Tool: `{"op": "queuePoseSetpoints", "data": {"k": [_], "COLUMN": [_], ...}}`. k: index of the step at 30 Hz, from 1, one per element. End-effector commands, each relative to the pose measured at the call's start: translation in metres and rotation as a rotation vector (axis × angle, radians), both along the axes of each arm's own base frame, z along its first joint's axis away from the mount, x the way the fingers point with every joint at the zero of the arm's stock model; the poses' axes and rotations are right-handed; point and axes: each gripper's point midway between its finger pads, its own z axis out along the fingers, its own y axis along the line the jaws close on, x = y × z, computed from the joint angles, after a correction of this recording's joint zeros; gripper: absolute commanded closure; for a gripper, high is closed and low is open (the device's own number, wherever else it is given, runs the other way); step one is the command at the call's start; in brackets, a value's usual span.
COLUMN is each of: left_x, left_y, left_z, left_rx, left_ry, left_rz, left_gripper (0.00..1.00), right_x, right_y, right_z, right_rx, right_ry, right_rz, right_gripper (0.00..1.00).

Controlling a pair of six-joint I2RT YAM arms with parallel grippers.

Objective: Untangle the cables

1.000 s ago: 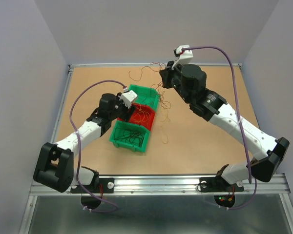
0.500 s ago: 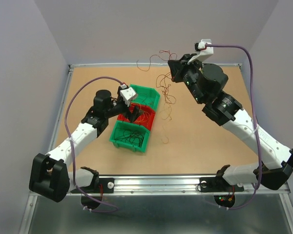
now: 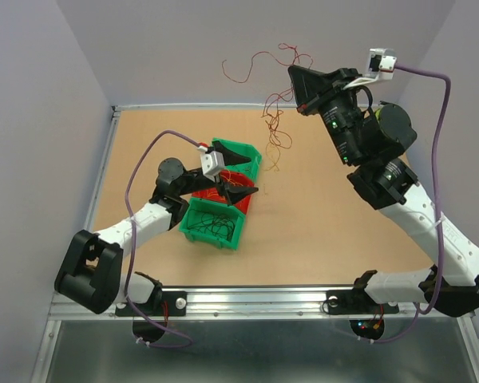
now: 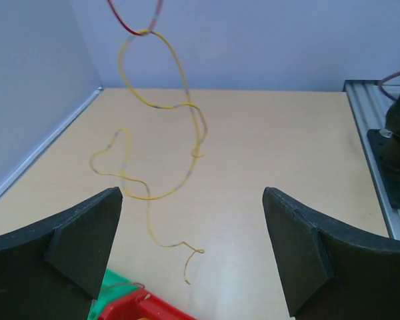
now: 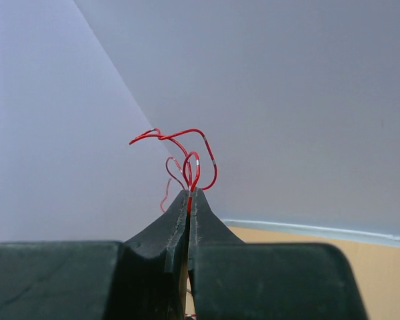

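My right gripper (image 3: 294, 72) is raised high near the back wall and shut on a red cable (image 5: 199, 160). The red cable (image 3: 247, 62) curls up and to the left of the fingertips. In the right wrist view the gripper (image 5: 189, 193) pinches it tight. From that bundle, orange-yellow and brown cables (image 3: 273, 132) hang in loops toward the table. The left wrist view shows the yellow cable (image 4: 167, 107) dangling ahead, its end just above the wood. My left gripper (image 3: 247, 175) hovers over the bins, open (image 4: 191, 191) and holding nothing.
Three small bins stand in a row left of centre: a green bin (image 3: 238, 153) at the back, a red bin (image 3: 217, 191) in the middle holding orange strands, and a green bin (image 3: 215, 227) in front holding dark strands. A metal rail (image 4: 370, 133) edges the table.
The right arm has lifted the cable bundle up and to the right, off the table. The left gripper has opened wide and now points right above the bins.
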Motion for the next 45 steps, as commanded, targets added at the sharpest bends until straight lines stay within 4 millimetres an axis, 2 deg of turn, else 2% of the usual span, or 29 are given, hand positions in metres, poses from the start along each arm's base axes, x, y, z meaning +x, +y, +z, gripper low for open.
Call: {"op": "queuePoseSetpoints", "data": {"k": [1,6,13,18,21,22,24,25,26,31,34,35,37,38,39,41,43,45], "left_x": [-0.029,-0.026,-0.002,-0.008,-0.011,-0.011,-0.013,-0.013,-0.011,0.003,0.017,0.019,0.031,0.032,0.031,0.031,0.028,0.03], "left_y": [-0.011,-0.021,-0.017,-0.025,-0.035,-0.038,-0.042,-0.044,-0.045,-0.046,-0.049,-0.05,-0.053,-0.055,-0.057,-0.061,-0.064,-0.065], "left_z": [0.019,0.016,0.043,0.044,0.035,0.031,0.028,0.027,0.024,0.008,-0.019,-0.024,-0.048,-0.058,-0.07,-0.09,-0.103,-0.105], "left_rx": [-0.061,-0.055,-0.09,-0.08,-0.047,-0.035,-0.028,-0.028,-0.023,0.019,0.092,0.099,0.15,0.169,0.194,0.213,0.224,0.226], "left_ry": [-0.144,-0.249,-0.473,-0.547,-0.569,-0.576,-0.57,-0.564,-0.55,-0.493,-0.396,-0.382,-0.283,-0.248,-0.214,-0.142,-0.1,-0.091], "left_rz": [-0.155,-0.144,0.084,0.071,0.024,0.014,-0.003,-0.004,0.005,0.052,0.072,0.069,0.09,0.08,0.06,0.036,0.007,0.011], "left_gripper": [0.03,0.04,0.04,0.07,0.21,0.37,0.54,0.67,1.0,1.0,1.0,1.0,1.0,1.0,1.0,1.0,1.0,1.0], "right_x": [-0.029,-0.032,-0.033,-0.034,-0.035,-0.035,-0.036,-0.036,-0.037,-0.037,-0.048,-0.048,-0.06,-0.064,-0.077,-0.086,-0.099,-0.105], "right_y": [-0.014,-0.007,0.0,0.001,0.0,0.0,-0.001,-0.003,-0.004,-0.014,-0.031,-0.032,-0.047,-0.052,-0.067,-0.081,-0.096,-0.105], "right_z": [0.064,0.072,0.074,0.075,0.076,0.077,0.078,0.079,0.08,0.087,0.11,0.11,0.131,0.138,0.157,0.172,0.188,0.195], "right_rx": [0.141,0.156,0.159,0.162,0.166,0.167,0.172,0.174,0.175,0.18,0.2,0.193,0.213,0.223,0.256,0.281,0.309,0.322], "right_ry": [-0.135,-0.146,-0.149,-0.148,-0.151,-0.152,-0.153,-0.153,-0.157,-0.171,-0.224,-0.227,-0.276,-0.292,-0.33,-0.364,-0.4,-0.408], "right_rz": [0.062,0.1,0.137,0.142,0.142,0.145,0.145,0.141,0.138,0.099,0.063,0.055,0.033,0.026,0.016,-0.008,-0.024,-0.034], "right_gripper": [1.0,1.0,0.99,0.99,0.99,0.99,1.0,1.0,0.99,0.99,0.99,0.99,1.0,0.99,1.0,0.99,0.99,1.0]}}
